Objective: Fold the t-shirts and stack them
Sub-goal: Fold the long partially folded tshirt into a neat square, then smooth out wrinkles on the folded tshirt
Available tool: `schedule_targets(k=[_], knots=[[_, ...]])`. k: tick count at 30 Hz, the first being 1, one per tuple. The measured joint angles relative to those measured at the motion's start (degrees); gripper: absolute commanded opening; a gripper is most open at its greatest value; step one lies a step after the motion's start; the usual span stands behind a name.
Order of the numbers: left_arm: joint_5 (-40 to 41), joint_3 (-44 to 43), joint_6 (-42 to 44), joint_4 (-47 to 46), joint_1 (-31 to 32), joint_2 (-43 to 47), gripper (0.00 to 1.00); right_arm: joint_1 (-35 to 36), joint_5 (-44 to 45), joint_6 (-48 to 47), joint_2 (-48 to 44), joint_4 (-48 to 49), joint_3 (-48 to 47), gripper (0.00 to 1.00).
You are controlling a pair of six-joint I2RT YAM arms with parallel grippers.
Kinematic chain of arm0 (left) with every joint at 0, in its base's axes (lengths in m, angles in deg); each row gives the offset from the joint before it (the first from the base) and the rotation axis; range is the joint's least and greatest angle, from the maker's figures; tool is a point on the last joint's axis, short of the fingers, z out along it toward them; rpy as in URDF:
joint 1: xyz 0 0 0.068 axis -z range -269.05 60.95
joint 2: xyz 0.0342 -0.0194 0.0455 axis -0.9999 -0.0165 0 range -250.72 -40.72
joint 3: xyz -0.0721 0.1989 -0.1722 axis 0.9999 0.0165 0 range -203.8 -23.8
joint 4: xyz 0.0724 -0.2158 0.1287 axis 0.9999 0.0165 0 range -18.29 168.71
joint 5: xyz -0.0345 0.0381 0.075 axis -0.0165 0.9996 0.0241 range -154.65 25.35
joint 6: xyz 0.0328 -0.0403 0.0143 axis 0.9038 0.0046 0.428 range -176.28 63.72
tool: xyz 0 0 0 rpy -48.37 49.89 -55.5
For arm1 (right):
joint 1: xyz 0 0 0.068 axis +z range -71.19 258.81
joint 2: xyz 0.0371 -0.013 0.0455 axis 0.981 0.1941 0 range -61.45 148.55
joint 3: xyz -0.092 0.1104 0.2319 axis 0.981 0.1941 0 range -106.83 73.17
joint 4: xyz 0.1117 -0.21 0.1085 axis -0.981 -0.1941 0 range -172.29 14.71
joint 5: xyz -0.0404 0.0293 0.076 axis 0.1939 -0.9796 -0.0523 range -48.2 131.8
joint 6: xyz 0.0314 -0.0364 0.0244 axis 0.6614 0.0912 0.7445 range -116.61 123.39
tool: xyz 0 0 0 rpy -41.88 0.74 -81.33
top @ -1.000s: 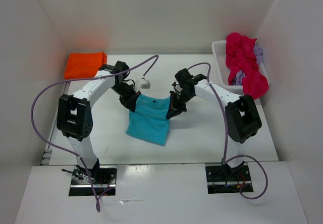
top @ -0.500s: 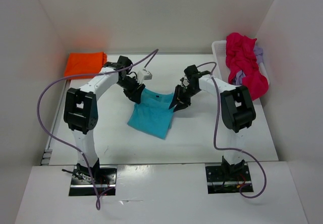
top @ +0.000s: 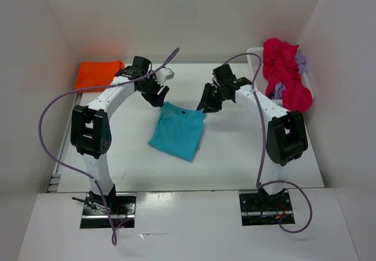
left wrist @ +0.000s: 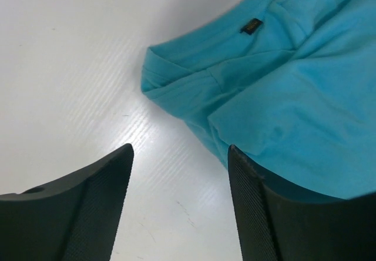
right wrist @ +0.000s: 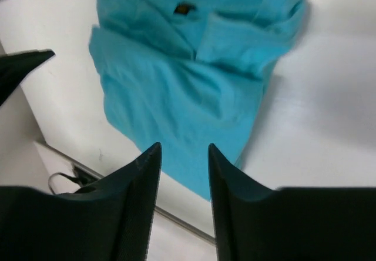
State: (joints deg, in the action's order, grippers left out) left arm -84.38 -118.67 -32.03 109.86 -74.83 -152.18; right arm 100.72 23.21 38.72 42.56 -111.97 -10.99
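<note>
A turquoise t-shirt (top: 178, 130) lies folded on the table's middle, collar toward the back. My left gripper (top: 157, 98) hovers just off its back left corner, open and empty. In the left wrist view the left gripper (left wrist: 180, 149) has bare table between its fingers and the turquoise shirt (left wrist: 282, 96) to the right. My right gripper (top: 205, 104) is at the shirt's back right corner, open and empty. The right wrist view shows the right gripper (right wrist: 184, 146) above the shirt (right wrist: 182, 84). An orange t-shirt (top: 98, 74) lies folded at the back left. Magenta (top: 285, 76) and lavender (top: 301, 63) shirts are heaped in a basket.
The white mesh basket (top: 254, 58) stands at the back right against the side wall. White walls close in the table on the left, back and right. Purple cables loop from both arms over the table's sides.
Both grippers have opened and let go of the turquoise shirt, then drawn back toward the rear. The shirt's lifted back edge has dropped and it now lies flat.
</note>
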Motion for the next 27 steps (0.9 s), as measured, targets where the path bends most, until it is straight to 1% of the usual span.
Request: schedule_targets(k=[1, 4, 5, 7, 10, 11, 15, 16, 19, 21, 22, 23, 24, 26, 27], knots=[[-0.11, 0.61, 0.04, 0.04, 0.26, 0.79, 0.74, 1.11, 0.76, 0.04, -1.01, 0.04, 0.81, 0.53], [-1.27, 1.16, 0.00, 0.20, 1.79, 1.01, 0.75, 4.00, 3.39, 0.22, -1.73, -0.07, 3.34, 0.56], [-1.62, 1.38, -0.04, 0.22, 2.12, 0.72, 0.78, 4.15, 4.31, 0.33, -1.40, -0.15, 4.13, 0.58], [-2.36, 1.66, -0.26, 0.24, 2.89, -0.35, 0.80, 3.96, 6.64, 0.48, -0.37, -0.48, 5.01, 0.58], [-2.34, 1.66, -0.44, -0.31, 3.30, -2.47, 0.80, 3.69, 8.94, 0.59, 1.99, -0.07, 4.98, 0.58], [-2.01, 1.66, -0.44, -0.50, 3.30, -3.04, 0.80, 3.61, 9.29, 0.57, 2.73, 0.00, 4.98, 0.54], [-0.26, 1.66, -0.39, -0.76, 3.30, -5.01, 0.70, 3.61, 9.55, 0.28, 5.42, 0.09, 5.01, 0.52], [0.09, 1.73, -0.28, -0.81, 3.30, -5.22, 0.63, 3.61, 9.49, 0.15, 5.79, 0.13, 5.01, 0.52], [0.61, 2.14, -0.13, -0.85, 3.30, -5.38, 0.47, 3.61, 8.79, -0.15, 6.32, 0.24, 5.01, 0.47], [0.59, 2.47, 0.11, -0.81, 3.30, -5.38, 0.37, 3.61, 7.93, -0.44, 6.51, 0.39, 4.98, 0.46], [0.59, 2.54, 0.22, -0.79, 3.30, -5.40, 0.37, 3.61, 7.45, -0.48, 6.73, 0.48, 4.98, 0.44], [0.59, 2.60, 0.63, -0.76, 3.30, -5.42, 0.37, 3.61, 7.04, -0.50, 6.95, 0.63, 4.98, 0.42], [0.55, 2.62, 0.87, -0.70, 3.30, -5.42, 0.35, 3.61, 6.54, -0.57, 7.34, 0.70, 4.98, 0.36], [0.50, 2.69, 1.18, -0.46, 3.30, -5.42, 0.30, 3.61, 5.42, -0.74, 8.15, 0.74, 4.98, 0.32], [0.42, 2.80, 1.20, -0.33, 3.30, -5.42, 0.26, 3.61, 4.85, -0.79, 8.72, 0.74, 4.98, 0.23]])
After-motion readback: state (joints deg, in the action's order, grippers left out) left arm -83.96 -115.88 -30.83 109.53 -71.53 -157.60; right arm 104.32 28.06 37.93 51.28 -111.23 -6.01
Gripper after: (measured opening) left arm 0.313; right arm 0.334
